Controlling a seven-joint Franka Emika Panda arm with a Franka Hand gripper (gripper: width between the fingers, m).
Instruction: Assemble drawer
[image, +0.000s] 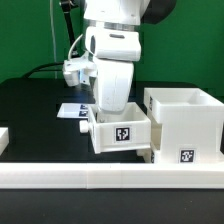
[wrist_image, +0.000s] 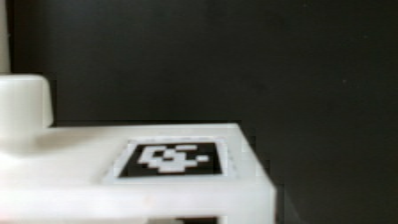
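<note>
Small tray (image: 121, 133) sits by the table's front edge, touching the housing (image: 184, 122). End effector (image: 112, 108) is over it; can't tell its grip. I'd slide it in square.

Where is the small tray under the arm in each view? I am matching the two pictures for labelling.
Exterior view: the small tray sits low in the middle, under the arm, against the large housing on the exterior view's right.
Wrist view: the same tray fills the lower part, close up against the black table.
Shared landmark: a square black-and-white tag on the tray.
</note>
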